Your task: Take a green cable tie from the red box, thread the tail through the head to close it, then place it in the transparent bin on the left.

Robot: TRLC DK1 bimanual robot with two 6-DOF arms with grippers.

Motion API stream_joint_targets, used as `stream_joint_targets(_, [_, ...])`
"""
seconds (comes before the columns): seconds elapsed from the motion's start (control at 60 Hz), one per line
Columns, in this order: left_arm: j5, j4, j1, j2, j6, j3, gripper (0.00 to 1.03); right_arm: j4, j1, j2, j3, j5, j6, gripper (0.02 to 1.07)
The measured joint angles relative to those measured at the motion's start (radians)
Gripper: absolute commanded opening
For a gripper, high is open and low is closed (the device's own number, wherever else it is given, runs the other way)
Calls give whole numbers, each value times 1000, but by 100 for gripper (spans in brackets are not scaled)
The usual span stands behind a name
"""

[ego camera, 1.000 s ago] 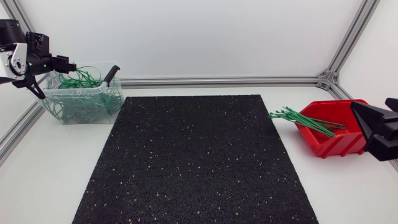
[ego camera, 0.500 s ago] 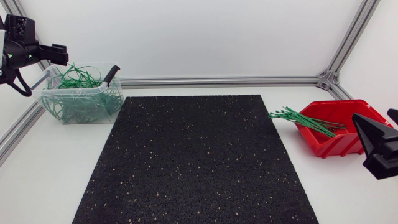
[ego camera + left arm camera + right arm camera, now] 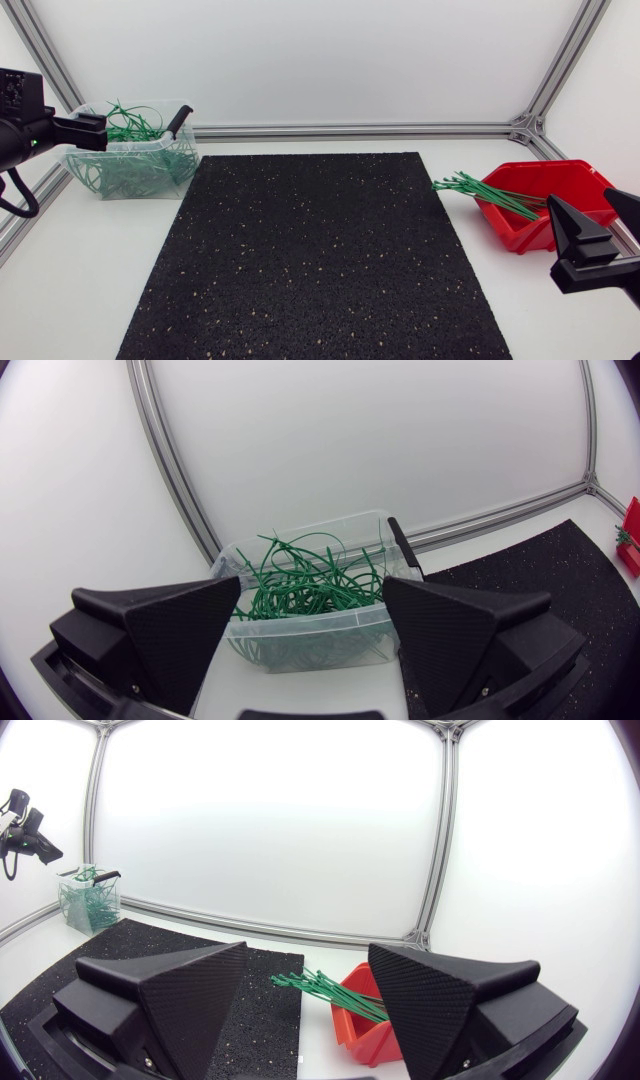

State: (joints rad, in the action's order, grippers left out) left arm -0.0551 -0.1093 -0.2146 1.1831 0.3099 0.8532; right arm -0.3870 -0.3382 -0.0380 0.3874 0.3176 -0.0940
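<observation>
Left gripper (image 3: 85, 124) spread, empty, upper left by bin (image 3: 130, 172) | right gripper (image 3: 580, 200) spread, empty, lower right | risk: bunched ties (image 3: 495, 195) overhanging box (image 3: 585, 176), could snag several.

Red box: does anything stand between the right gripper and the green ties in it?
Nothing visible does. The right gripper is open, and the ties sticking out of the red box lie straight ahead of it, with no other thing between them.
</observation>
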Motion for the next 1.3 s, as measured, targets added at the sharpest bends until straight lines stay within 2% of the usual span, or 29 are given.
stream_joint_targets(0.367, [-15, -11, 31, -304, -48, -251, 99, 201, 174, 17, -192, -167, 32, 91])
stream_joint_targets(0.683, [-15, -31, 93, -554, -105, -473, 99, 363, 322, 30, -357, -306, 69, 90])
stream_joint_targets(0.9, [-14, -29, 112, -708, -137, -562, 99, 370, 334, 32, -365, -314, 72, 90])
stream_joint_targets(1.3, [12, 38, 159, -932, -209, -692, 99, 370, 334, 32, -365, -314, 72, 90])
